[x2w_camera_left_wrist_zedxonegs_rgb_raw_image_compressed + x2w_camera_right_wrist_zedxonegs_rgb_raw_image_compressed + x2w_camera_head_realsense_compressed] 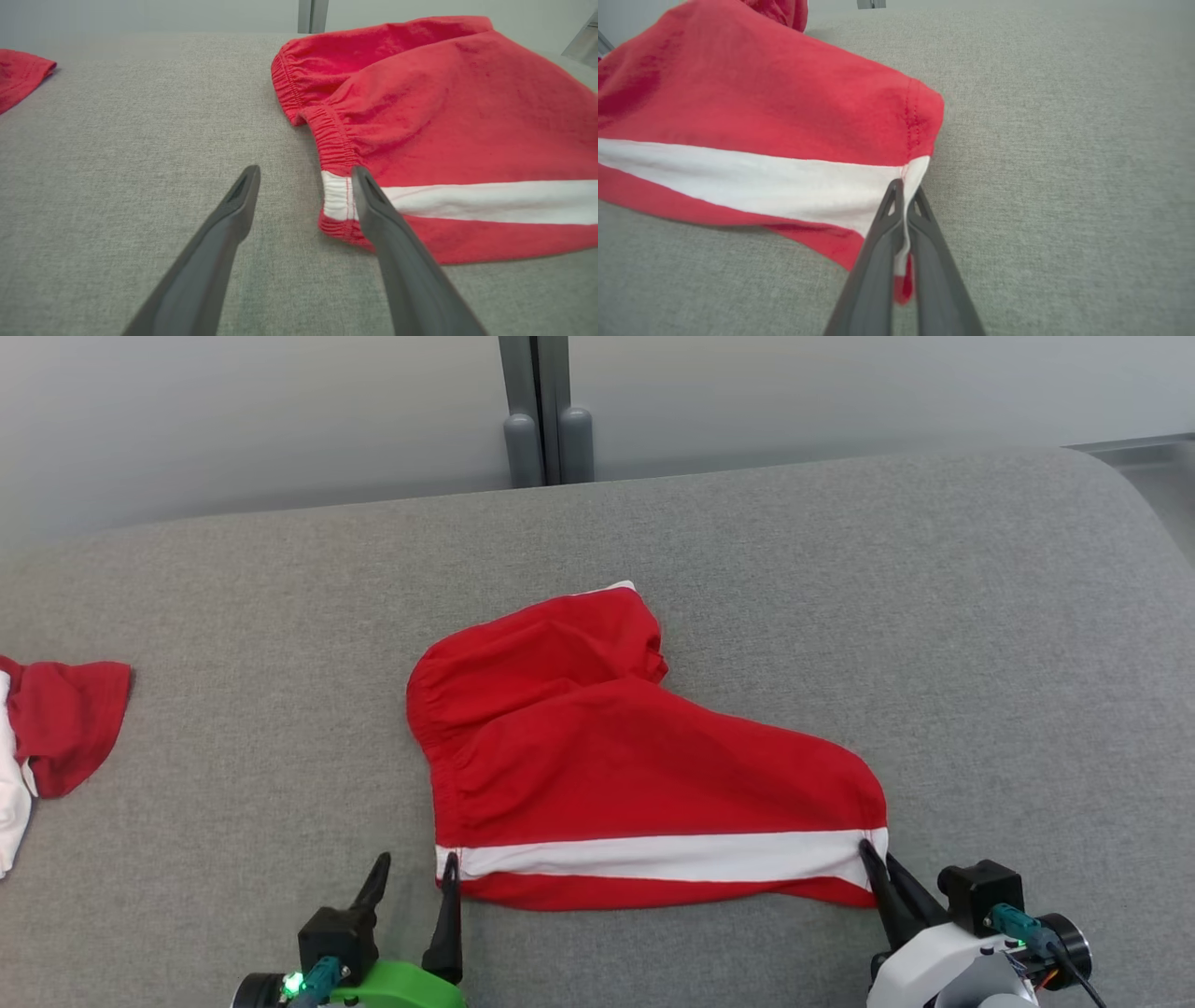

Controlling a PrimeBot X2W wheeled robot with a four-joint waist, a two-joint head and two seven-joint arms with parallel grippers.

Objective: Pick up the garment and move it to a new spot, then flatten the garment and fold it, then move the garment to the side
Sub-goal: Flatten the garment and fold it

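Observation:
The garment (65, 719), red cloth with a white part, lies at the far left edge, cut off by the frame; its red hem (18, 74) shows in the left wrist view. In the middle lies a pair of red shorts (635, 756) with a white stripe and a gathered waistband (331, 135). My right gripper (873, 849) is shut on the shorts' right corner, and the white stripe's end is pinched between its fingers (903, 191). My left gripper (415, 868) stands open at the waistband end of the stripe. One finger (373, 205) lies over the cloth edge; the other rests on the bare surface.
Everything lies on a wide grey fabric surface (840, 569). A grey post (546, 420) stands behind its far edge against a pale wall. The surface curves away at the far right corner (1148, 485).

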